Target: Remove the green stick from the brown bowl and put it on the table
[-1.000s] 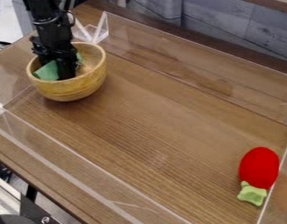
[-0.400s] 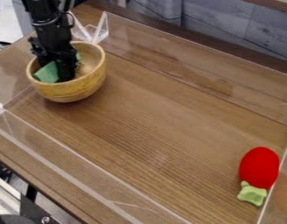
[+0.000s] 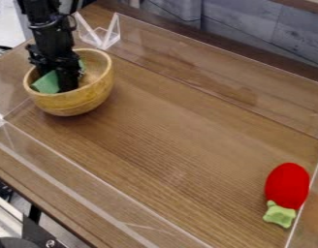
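Observation:
The brown bowl (image 3: 84,95) stands at the far left of the table (image 3: 188,131). Inside it the green stick (image 3: 46,83) leans tilted against the left inner wall, with its left part and a bit of its right showing. My black gripper (image 3: 59,76) reaches straight down into the bowl. Its fingers are closed on the stick's middle, and their tips are hidden below the rim.
A red toy (image 3: 287,183) with a small green stem (image 3: 278,214) lies at the near right. Clear acrylic walls (image 3: 71,189) run round the table's edges, and a clear corner piece (image 3: 108,32) stands just behind the bowl.
The gripper has shifted a little left with the green stick, and its jaws have closed slightly. The bowl has slid a little to the left with it.

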Controlling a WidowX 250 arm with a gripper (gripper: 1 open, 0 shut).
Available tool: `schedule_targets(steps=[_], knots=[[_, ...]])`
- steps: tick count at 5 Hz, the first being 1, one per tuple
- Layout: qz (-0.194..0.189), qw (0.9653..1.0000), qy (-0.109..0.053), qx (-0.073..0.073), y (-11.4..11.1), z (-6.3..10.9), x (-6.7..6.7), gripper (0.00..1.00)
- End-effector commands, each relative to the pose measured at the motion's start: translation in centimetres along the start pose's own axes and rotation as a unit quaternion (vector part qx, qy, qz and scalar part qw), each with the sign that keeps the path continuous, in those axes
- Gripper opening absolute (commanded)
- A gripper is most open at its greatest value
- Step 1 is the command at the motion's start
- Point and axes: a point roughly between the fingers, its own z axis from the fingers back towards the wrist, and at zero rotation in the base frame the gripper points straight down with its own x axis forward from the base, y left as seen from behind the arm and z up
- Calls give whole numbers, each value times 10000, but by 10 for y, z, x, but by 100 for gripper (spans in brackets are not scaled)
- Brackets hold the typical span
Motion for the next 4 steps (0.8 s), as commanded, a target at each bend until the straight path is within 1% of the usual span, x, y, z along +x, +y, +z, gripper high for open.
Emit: schedule_targets(steps=[1,2,3,4], knots=[[158,9995,-274,97,15,28,-2,0],[71,9993,-367,52,15,45,2,0],[50,9988,-485,-3,12,72,0,0],[-5,9984,-565,-45,0,92,-1,0]])
